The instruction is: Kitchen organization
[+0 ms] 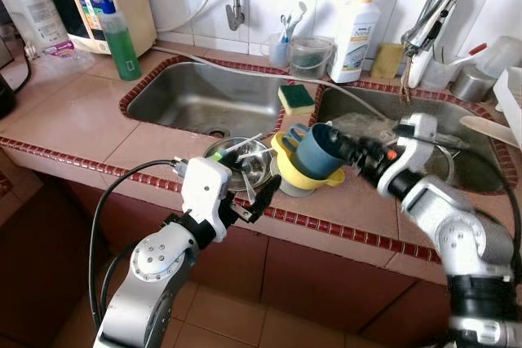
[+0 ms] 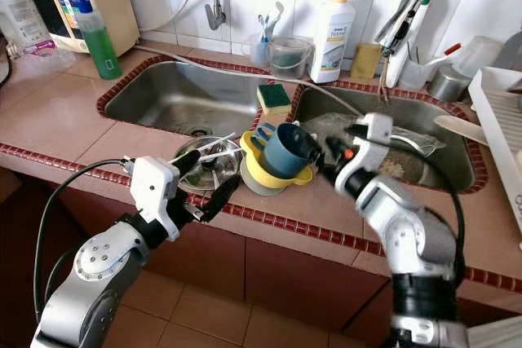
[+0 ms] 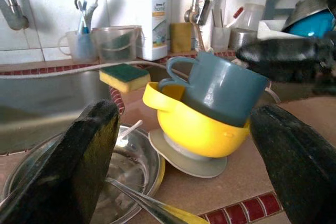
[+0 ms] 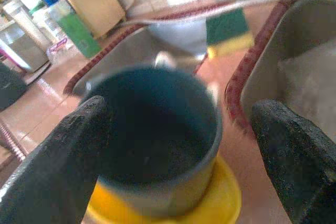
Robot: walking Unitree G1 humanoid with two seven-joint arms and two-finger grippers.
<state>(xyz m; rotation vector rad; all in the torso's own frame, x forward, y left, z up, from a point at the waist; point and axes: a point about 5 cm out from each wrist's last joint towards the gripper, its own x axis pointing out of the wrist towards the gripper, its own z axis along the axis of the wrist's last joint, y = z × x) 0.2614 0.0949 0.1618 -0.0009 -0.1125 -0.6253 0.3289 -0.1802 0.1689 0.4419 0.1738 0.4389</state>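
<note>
Blue plastic, smooth and with a loop handle, the mug (image 1: 318,151) sits tilted inside a yellow bowl (image 1: 303,173) on the tiled counter (image 1: 73,112) between the two sinks. That stack rests on a small grey lid (image 3: 190,160), so I think it could tip if bumped. The right gripper (image 4: 178,145) has its fingers spread wide at the mug's mouth, holding nothing. The left gripper (image 3: 184,156) is open too, near a steel dish (image 1: 242,160) with spoons.
</note>
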